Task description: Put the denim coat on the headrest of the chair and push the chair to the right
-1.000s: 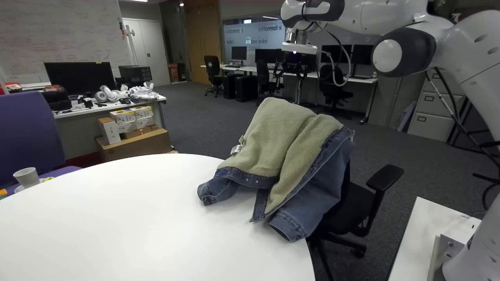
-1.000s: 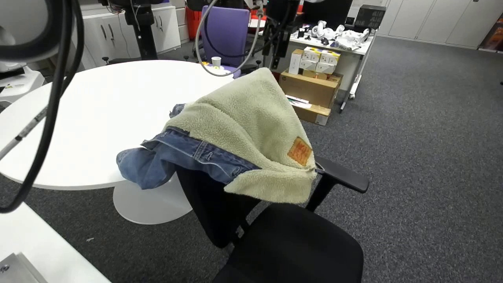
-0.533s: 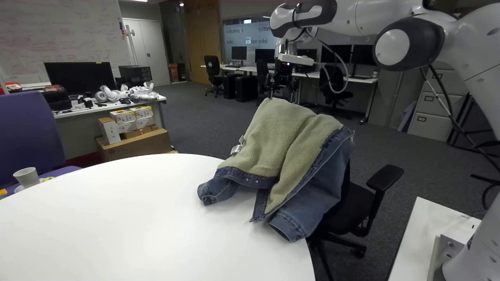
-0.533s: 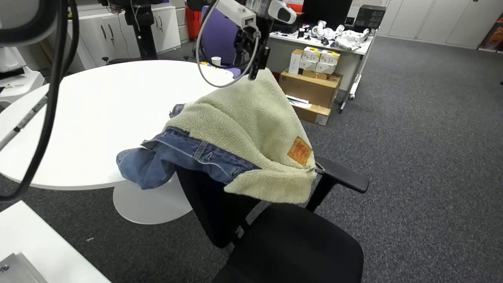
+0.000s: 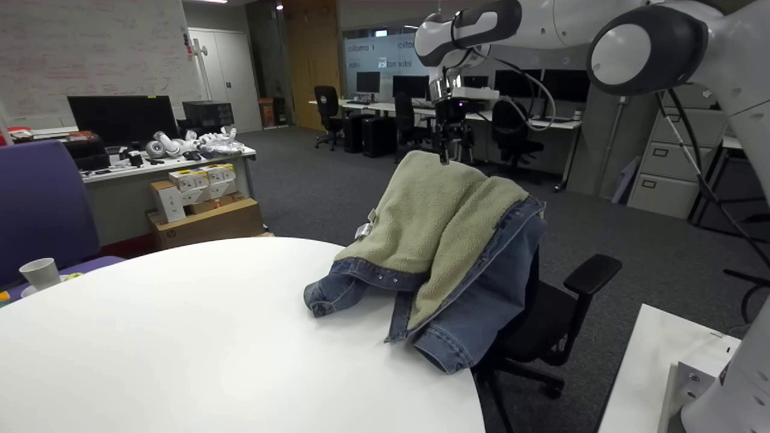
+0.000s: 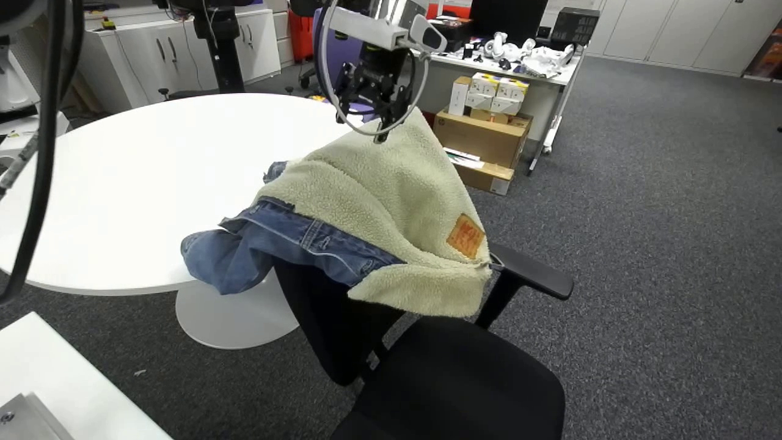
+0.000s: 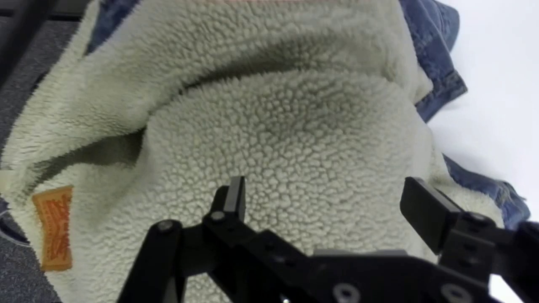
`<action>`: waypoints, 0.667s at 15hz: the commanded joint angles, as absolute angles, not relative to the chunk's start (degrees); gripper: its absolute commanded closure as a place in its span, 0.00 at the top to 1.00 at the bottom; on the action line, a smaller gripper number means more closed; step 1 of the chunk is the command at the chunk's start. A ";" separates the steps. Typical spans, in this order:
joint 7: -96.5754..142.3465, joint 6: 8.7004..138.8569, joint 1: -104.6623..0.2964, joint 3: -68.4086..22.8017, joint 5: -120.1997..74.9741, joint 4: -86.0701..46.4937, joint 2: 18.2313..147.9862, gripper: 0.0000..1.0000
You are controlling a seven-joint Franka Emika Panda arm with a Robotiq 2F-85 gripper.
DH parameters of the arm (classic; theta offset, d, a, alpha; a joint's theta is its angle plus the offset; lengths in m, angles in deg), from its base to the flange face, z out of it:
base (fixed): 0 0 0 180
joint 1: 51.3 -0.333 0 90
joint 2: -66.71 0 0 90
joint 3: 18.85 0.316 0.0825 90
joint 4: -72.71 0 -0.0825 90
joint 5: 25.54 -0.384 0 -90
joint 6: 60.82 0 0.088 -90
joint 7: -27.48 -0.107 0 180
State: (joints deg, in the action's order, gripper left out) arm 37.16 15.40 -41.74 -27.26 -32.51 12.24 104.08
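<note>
In the foreground of an exterior view, a round white table (image 5: 180, 337) was seen, with the sleeves (image 5: 452, 344) of the denim coat (image 5: 421, 216) spread over its edge. Behind these, the back of the black chair (image 6: 452, 379) was draped with the coat, its pale fleecy lining (image 6: 391, 183) turned outward, and the headrest was hidden underneath. Over the top of the coat the gripper (image 7: 326, 198) was poised, its fingers (image 7: 236, 200) set wide and nothing held between them; whether the lining was touched could not be told. Since a second earlier, the gripper had been lowered toward the coat and turned, while coat and chair had been left unmoved. An orange patch (image 6: 466, 235) on the lining was shown in an exterior view and again in the wrist view. Farther off, stacked cardboard boxes (image 5: 207, 224) were shown in both exterior views; farthest, a pane of lettered glass (image 5: 392, 53) was shown in an exterior view alone.
</note>
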 commanded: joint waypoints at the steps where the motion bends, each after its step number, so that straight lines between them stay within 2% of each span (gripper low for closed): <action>1: 43.92 13.52 -44.60 -28.44 -22.62 5.99 97.68 1.00; 6: 41.48 22.16 -47.18 -27.40 -17.20 -2.40 92.34 1.00; 10: 33.66 35.24 -45.27 -24.47 -26.90 -12.38 87.43 1.00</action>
